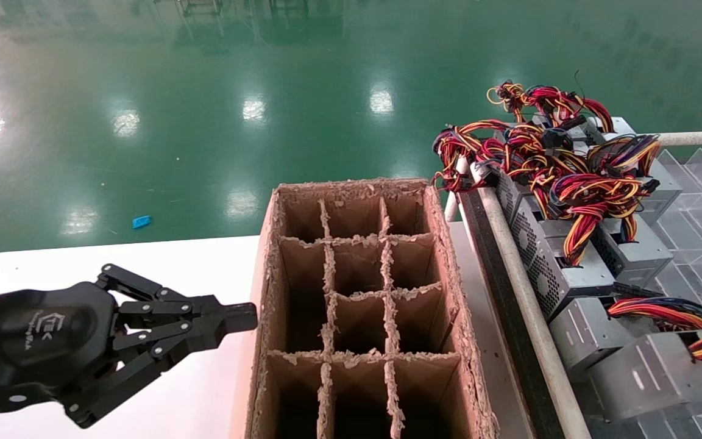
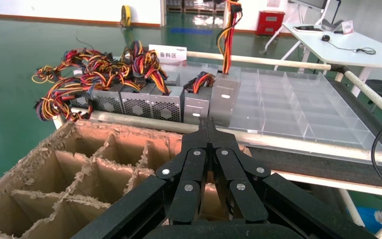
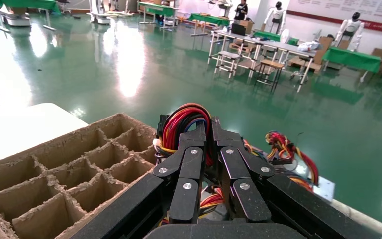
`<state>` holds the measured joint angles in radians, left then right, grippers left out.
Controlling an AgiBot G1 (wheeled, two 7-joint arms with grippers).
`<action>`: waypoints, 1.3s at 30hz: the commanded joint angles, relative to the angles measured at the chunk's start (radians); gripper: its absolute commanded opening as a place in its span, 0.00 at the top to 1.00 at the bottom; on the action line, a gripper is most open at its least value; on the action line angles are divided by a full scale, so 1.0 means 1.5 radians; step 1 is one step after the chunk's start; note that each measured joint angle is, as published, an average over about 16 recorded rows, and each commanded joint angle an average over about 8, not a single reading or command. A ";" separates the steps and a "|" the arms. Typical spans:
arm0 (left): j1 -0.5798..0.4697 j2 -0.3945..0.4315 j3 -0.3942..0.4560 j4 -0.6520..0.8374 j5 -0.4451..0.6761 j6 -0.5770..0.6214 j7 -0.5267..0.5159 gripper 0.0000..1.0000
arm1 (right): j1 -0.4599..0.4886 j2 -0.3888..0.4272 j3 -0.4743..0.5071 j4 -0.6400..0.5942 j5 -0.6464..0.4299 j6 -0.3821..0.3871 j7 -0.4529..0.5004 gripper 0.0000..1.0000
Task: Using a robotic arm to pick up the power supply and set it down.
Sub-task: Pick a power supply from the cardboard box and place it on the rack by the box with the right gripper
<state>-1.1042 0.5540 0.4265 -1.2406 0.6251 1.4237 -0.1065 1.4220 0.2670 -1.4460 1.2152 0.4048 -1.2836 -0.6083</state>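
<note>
- While clamped shut on the wire bundle by the right gripper: seemingly mid-placement, power supply low at the row's near end on the rack.
- Next, probably: lowering it into the rack, then letting go.
- Left gripper: closed, empty, parked over the table.

— Can any writing be read here?
— A white sign card behind the row of power supplies carries the black characters "备料区".
— And on the robot?
— The left end effector bears a white logo; its letters are too small to make out.
</note>
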 commanded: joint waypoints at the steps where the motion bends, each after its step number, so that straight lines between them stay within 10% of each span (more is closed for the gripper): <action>1: 0.000 0.000 0.000 0.000 0.000 0.000 0.000 1.00 | -0.001 -0.009 -0.003 -0.001 0.000 0.003 -0.002 1.00; 39: 0.000 0.000 0.000 0.000 0.000 0.000 0.000 1.00 | -0.003 -0.159 0.044 -0.038 -0.146 0.106 0.080 0.99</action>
<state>-1.1042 0.5540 0.4265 -1.2406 0.6251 1.4237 -0.1065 1.4176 0.0309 -1.3789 1.1605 0.1857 -1.1255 -0.4871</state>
